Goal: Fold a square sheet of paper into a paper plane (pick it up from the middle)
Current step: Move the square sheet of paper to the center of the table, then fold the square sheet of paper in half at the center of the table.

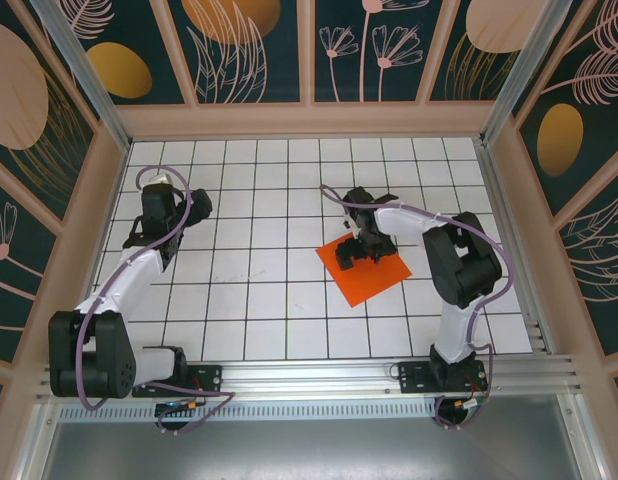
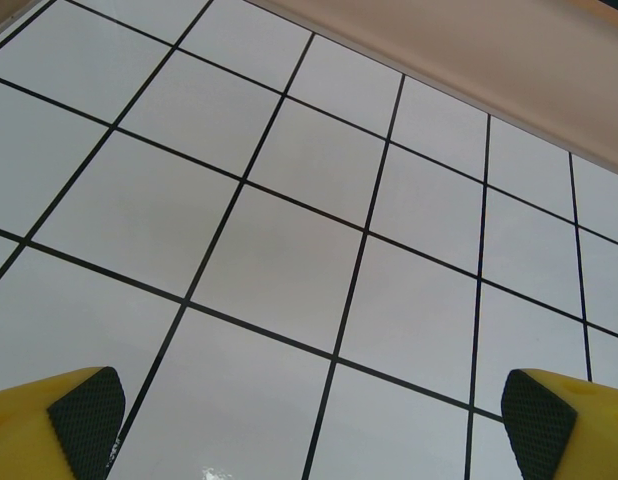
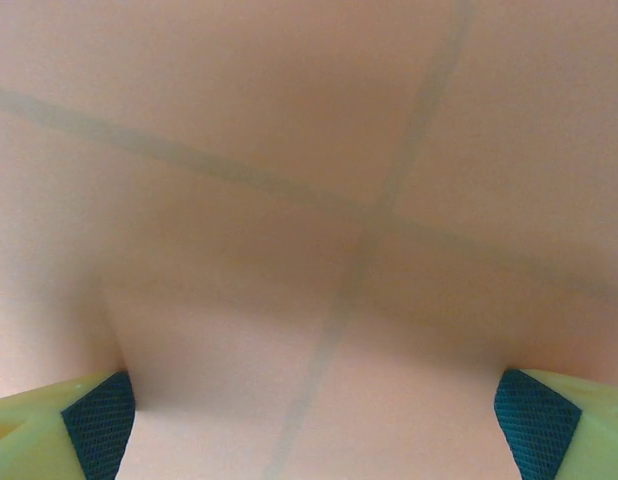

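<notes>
The right gripper point(image 1: 363, 243) hangs low over the square sheet of paper point(image 1: 361, 284), jaws spread wide with nothing between them. The bright orange sheet lies flat and unfolded on the white gridded worktop point(image 1: 249, 200), directly beneath this gripper and reaching out on every side of it, its near corner pointing back toward the arm's base. In the right wrist view the paper sits just ahead of the black pads point(image 3: 99, 418), so close that it blurs and the grid lines show faintly through it. Whether the pads touch it cannot be told. This wide stance over roughly the sheet's middle seems chosen for the pickup the task asks for, since closing there would likely bunch the thin paper into a ridge that can be pinched.

The left gripper point(image 1: 161, 190) is well apart from the sheet, far off to the right gripper's left. It is spread too, with bare tiles under it, probably kept clear until folding needs a second hold
</notes>
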